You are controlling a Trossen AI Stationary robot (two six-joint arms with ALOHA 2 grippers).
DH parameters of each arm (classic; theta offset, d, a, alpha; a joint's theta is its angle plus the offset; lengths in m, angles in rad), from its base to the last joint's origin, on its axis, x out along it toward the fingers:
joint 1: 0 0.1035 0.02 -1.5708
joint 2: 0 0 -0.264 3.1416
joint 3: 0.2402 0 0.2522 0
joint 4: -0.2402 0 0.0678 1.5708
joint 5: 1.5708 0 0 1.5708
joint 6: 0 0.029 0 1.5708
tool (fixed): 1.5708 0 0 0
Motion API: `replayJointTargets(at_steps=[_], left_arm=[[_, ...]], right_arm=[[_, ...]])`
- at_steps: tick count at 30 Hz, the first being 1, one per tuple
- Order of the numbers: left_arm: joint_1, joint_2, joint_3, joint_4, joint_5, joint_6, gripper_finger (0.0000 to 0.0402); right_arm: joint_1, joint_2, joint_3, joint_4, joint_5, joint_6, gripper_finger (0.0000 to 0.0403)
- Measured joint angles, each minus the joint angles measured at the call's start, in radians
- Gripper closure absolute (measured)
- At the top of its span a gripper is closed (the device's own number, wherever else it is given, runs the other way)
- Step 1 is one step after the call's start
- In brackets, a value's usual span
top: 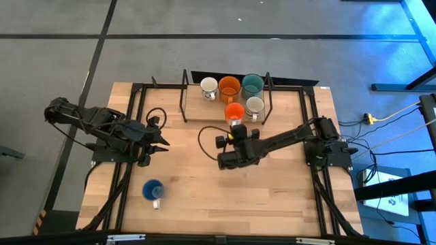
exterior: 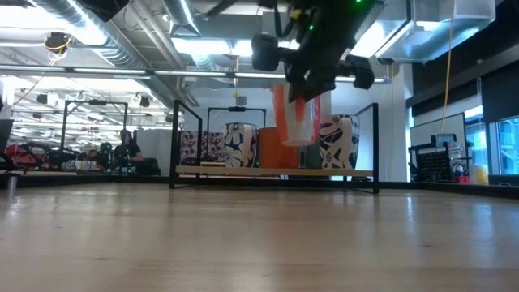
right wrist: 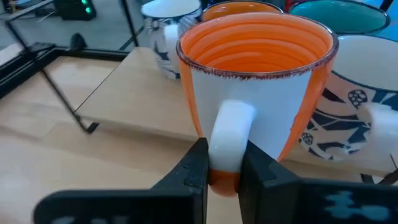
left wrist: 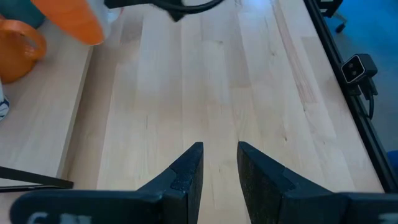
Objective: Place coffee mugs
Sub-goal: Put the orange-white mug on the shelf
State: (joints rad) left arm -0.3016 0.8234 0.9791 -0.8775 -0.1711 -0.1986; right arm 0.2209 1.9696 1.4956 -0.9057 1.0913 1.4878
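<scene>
Here we are pinching the white handle of the small orange mug (right wrist: pixel 255 81) with our right gripper (right wrist: pixel 222 163), fingers closed tight on it. We are holding the mug up off the table (top: pixel 272 197), just in front of the black wire rack (top: pixel 185 95). On the rack's board, the white mug (top: pixel 209 87), the bigger orange mug (top: pixel 229 86), the teal mug (top: pixel 253 84) and the cream mug (top: pixel 255 105) are sitting close together. Our right arm is reaching in long and low from the right edge. Our left gripper (left wrist: pixel 219 163) is waiting on the left with fingers a little apart, holding nothing, over bare wood. The blue mug (top: pixel 152 190) is standing alone near the front left, with plenty of room around it.
</scene>
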Motion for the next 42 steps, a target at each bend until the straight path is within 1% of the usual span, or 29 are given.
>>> replayJointTargets(at_steps=[5,9,11,13,17,25,42], left_arm=[[0.0,0.0,0.0,0.0,-0.003,0.0,0.0309],[0.0,0.0,0.0,0.005,-0.004,0.0,0.0309],[0.0,0.0,0.0,0.006,-0.012,0.0,0.0309],[0.0,0.0,0.0,0.006,-0.029,0.0,0.0309],[0.0,0.0,0.0,0.006,-0.051,0.0,0.0309],[0.0,0.0,0.0,0.006,-0.052,0.0,0.0309],[0.0,0.0,0.0,0.007,-0.054,0.0,0.0309]], right_arm=[[-0.044,0.0,-0.034,0.088,-0.007,-0.028,0.037],[-0.069,0.0,-0.08,0.243,-0.055,-0.138,0.037],[-0.074,0.0,-0.101,0.318,-0.056,-0.185,0.037],[-0.074,0.0,-0.118,0.356,-0.052,-0.211,0.037],[-0.073,0.0,-0.141,0.359,-0.051,-0.213,0.037],[-0.087,0.0,-0.188,0.392,-0.035,-0.215,0.037],[-0.147,-0.002,-0.19,0.391,-0.065,-0.242,0.037]])
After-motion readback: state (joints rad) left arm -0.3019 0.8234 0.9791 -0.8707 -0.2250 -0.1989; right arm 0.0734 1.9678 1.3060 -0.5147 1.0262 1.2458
